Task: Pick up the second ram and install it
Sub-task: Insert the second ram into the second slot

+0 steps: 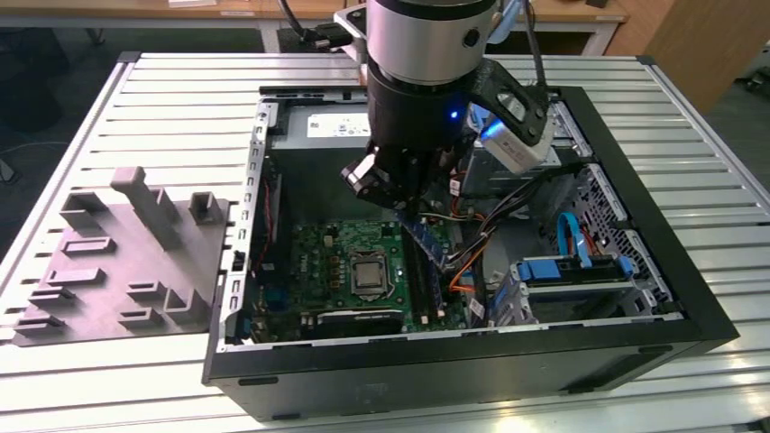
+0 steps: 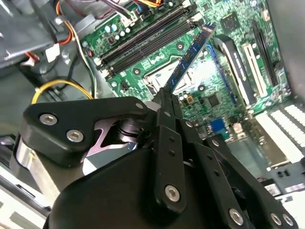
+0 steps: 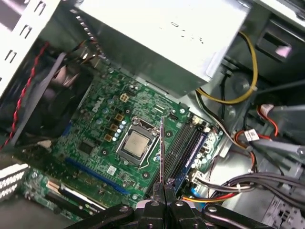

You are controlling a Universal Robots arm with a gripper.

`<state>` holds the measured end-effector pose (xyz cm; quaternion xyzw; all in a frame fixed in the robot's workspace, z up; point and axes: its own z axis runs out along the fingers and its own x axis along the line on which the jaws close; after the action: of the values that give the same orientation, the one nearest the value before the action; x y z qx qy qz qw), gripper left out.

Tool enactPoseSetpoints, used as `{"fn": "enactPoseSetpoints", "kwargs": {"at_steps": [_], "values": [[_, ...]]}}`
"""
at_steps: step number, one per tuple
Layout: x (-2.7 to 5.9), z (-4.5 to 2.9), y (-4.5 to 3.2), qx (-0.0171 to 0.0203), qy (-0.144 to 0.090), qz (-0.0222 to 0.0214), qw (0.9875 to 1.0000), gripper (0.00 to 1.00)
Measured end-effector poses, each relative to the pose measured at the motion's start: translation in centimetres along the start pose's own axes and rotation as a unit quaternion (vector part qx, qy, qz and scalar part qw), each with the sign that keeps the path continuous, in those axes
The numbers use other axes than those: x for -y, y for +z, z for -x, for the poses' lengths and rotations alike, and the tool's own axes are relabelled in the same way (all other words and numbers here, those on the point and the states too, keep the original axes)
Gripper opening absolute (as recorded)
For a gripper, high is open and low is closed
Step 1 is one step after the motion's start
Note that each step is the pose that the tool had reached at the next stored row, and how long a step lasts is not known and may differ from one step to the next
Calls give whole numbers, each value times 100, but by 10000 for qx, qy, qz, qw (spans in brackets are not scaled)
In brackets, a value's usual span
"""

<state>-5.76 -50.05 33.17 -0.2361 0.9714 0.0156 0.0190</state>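
End effector (image 1: pixel 407 209) is shut tight on the second ram (image 1: pixel 428 244). It pinches one short end of it between two black fingers (image 2: pixel 167 143).

The big arm (image 1: pixel 421 45) is silver on top and black lower down. It comes almost straight down from above and reaches into the open box.

The tabletop (image 1: pixel 673 90) is made of long pale metal strips. On it sits a black computer case (image 1: pixel 481 370) with its side off, so you can see in. On the exterior view's left of the case lies a grey tray (image 1: pixel 121 262) with bumps and dips. It is just beside the case. At the far end inside the case is a silver power box (image 3: pixel 157 38).

A green motherboard (image 1: pixel 313 262) lies flat on the floor of the case. It has long black slots (image 3: pixel 183 143) side by side and a square chip (image 3: pixel 136 143) in a silver frame.

The second ram is a long, thin, dark blue board with small dark chips in a row. It sticks out past the fingertips and points down at the motherboard on a slant. In the first wrist view you see only its thin edge, like a line, between the square chip and the black slots. In the second wrist view it hangs over the square frame, and its far end is near one end of the slots. I cannot tell if it touches the motherboard.
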Motion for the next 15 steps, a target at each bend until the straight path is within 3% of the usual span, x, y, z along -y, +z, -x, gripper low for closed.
{"fn": "enactPoseSetpoints", "kwargs": {"at_steps": [4, 8, 11, 15], "values": [[0, 0, 3, 8, 366, -16, 9993, 11], [0, 0, 6, 15, 723, -32, 9974, 11], [0, 0, 8, 21, 999, -44, 9950, 11], [0, -1, 11, 29, 1356, -60, 9907, 11]]}}
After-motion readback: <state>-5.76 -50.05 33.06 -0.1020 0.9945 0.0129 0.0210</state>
